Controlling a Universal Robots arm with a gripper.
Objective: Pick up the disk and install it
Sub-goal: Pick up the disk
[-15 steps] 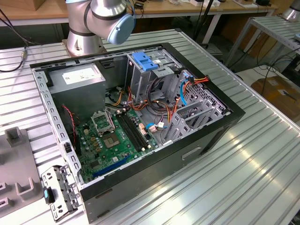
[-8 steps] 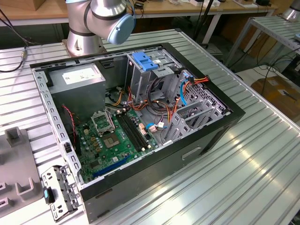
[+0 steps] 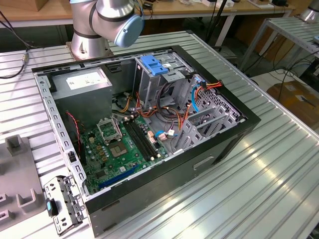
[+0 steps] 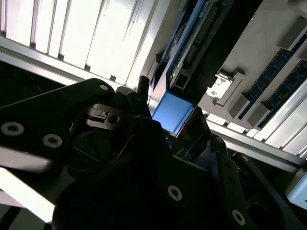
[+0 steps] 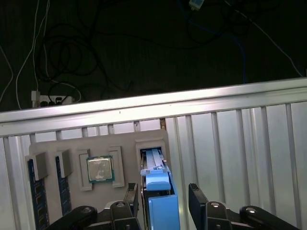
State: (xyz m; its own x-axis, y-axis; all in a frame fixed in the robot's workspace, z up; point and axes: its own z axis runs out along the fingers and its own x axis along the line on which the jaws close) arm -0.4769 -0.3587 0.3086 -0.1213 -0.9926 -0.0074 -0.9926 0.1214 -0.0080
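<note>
exterior view looks down on the computer case (image 3: 199, 159); both wrist views closely face the grey tray (image 5: 124, 141) (image 4: 268, 33).

My arm (image 3: 85, 35) is smooth silver-grey metal with fat rounded joints, one closed by a pale blue cap (image 3: 128, 31). My gripper (image 5: 164, 207) is matte black throughout: two blunt, flat fingers (image 5: 196, 199), and behind them angular link plates (image 4: 43, 124) pinned with round silver screws (image 4: 174, 192) (star-socket heads, as far as I can tell).
</note>
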